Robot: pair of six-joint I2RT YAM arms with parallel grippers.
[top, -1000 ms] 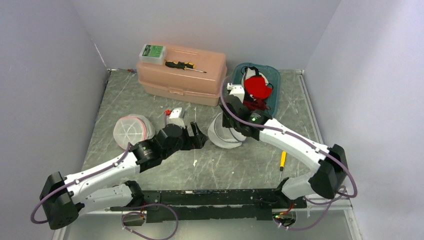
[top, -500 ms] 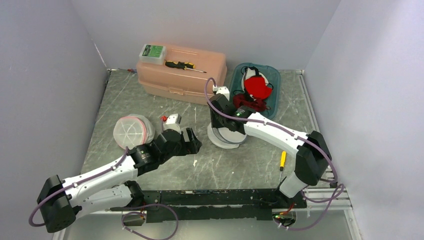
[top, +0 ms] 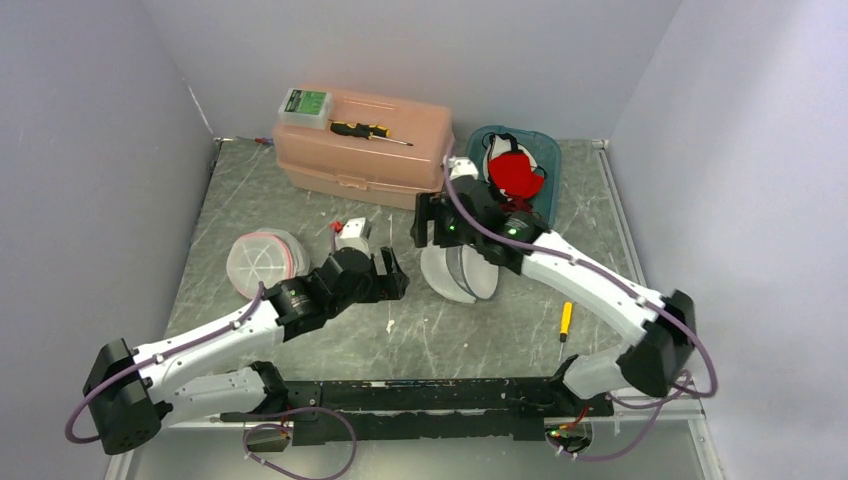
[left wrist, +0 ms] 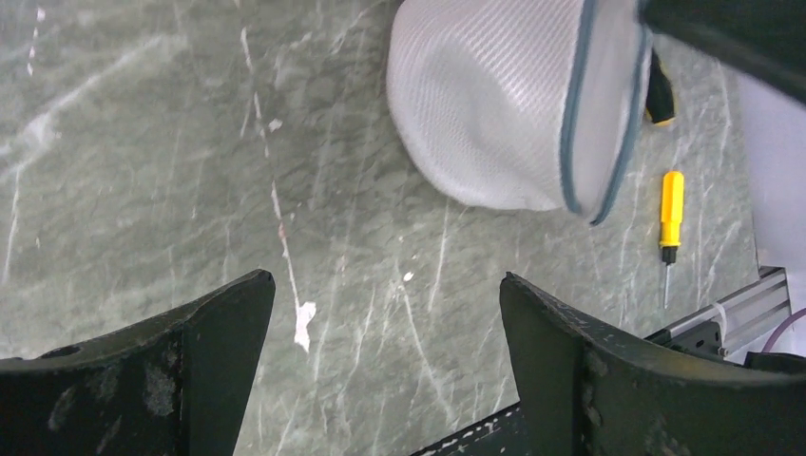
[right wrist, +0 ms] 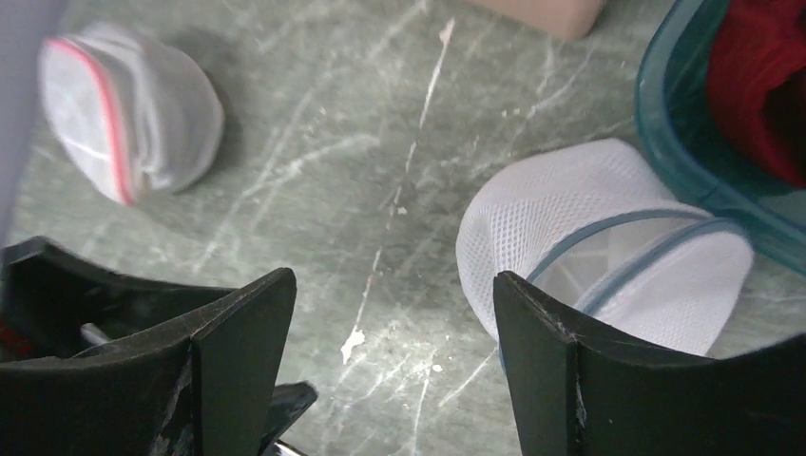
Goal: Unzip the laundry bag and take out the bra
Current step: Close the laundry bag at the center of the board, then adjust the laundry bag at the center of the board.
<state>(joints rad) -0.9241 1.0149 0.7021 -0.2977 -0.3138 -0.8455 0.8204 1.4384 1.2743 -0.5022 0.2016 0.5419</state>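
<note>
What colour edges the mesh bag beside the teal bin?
Blue-grey edging, clearest in the left wrist view.

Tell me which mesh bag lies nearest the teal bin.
The blue-trimmed bag, mid-table right beside the bin. The red-trimmed bag lies well off to the left, beyond the left arm.

White laundry bag (top: 456, 280) lies beside the teal bin (top: 550, 170) holding a red garment (top: 515, 176).

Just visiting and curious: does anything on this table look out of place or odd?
A small yellow screwdriver lies loose on the table by the right arm, away from the pink toolbox. The white mesh bag in the middle sits tipped on its side. Nothing looks spilled or broken.
</note>
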